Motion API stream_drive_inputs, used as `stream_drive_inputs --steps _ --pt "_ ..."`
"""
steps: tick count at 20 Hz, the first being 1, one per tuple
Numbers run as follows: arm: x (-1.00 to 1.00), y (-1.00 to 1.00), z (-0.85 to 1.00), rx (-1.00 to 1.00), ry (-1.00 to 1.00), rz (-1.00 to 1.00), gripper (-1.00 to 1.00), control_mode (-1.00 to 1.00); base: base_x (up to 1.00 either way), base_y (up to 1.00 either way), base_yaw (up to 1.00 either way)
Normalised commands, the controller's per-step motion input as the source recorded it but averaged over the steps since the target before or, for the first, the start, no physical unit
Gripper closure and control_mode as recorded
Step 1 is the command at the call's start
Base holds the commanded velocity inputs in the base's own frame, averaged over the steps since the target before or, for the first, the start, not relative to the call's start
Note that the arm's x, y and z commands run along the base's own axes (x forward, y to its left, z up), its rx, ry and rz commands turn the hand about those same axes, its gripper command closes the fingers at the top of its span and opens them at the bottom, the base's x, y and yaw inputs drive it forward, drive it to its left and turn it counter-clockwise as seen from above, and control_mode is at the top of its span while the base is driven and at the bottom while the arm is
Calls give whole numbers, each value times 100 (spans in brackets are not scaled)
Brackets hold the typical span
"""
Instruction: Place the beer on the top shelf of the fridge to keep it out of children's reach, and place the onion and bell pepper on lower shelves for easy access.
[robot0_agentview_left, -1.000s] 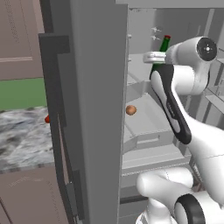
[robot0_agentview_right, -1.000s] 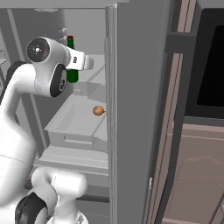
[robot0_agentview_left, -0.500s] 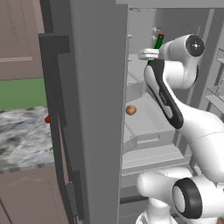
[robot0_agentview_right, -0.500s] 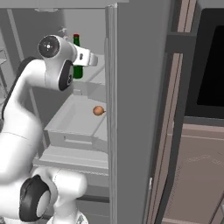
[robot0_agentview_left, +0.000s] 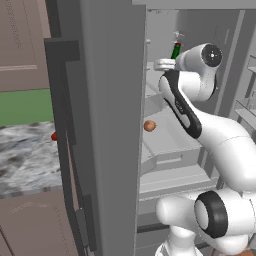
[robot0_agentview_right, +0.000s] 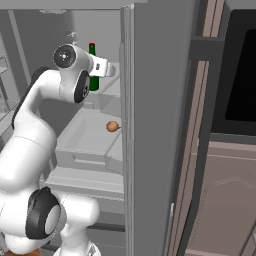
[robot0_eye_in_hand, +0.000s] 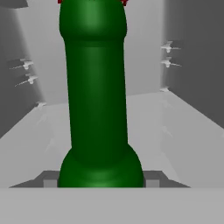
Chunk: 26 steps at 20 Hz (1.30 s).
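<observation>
Beer (robot0_eye_in_hand: 94, 100) upright between pincer (robot0_eye_in_hand: 100, 183) tips

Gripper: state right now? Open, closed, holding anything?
Gripper: closed on the beer bottle, held inside the fridge above a shelf.

dk green beer (robot0_eye_in_hand: 94, 100) w/ red cap, orange-tan onion (robot0_agentview_left: 149, 125), pale grey fridge (robot0_agentview_right: 155, 100) interior, red bell pepper (robot0_agentview_left: 53, 136)

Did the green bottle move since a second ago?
Yes. In the left base view the beer has gone left, slightly down and deeper into the fridge, closer to the onion, which stayed put.
</observation>
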Motion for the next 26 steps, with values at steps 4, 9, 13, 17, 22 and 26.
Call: stream_drive_inputs --steps 4,9,13,17,22,26 --pt "34 3 -18 -6 -1 0 100 -100 0 0 0" --pt "33 6 -12 -6 -5 0 100 -100 0 0 0" --pt "41 0 -3 -1 -5 0 100 -100 0 0 0" --pt "46 0 -1 0 -3 0 100 -100 0 0 0" --pt "47 2 -8 0 0 0 100 -100 0 0 0" --pt "37 3 -26 0 0 0 100 -100 0 0 0"
